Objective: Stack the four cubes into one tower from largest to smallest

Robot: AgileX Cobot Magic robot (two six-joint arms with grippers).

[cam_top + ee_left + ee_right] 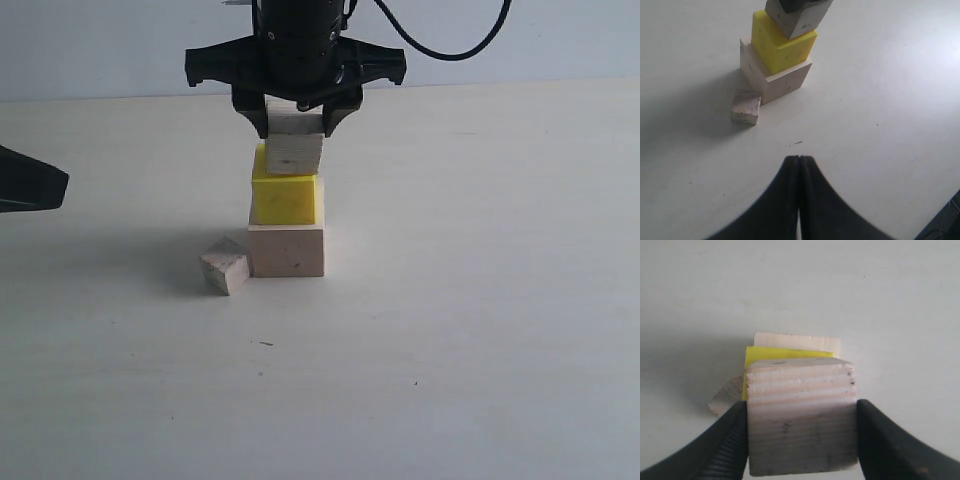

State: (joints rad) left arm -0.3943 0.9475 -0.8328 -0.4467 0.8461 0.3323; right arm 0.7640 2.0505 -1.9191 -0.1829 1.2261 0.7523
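Pale tabletop lies beneath right hand gripping medium wood cube.

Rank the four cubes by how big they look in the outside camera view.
1. bottom wooden cube
2. yellow cube, only slightly smaller
3. top wooden cube
4. loose wooden cube, clearly the smallest even though it sits a little nearer the camera

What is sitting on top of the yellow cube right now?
The medium wood cube, held by the right gripper, sits over the yellow cube. Its underside is covered, so full contact cannot be seen. The small cube is not on it.
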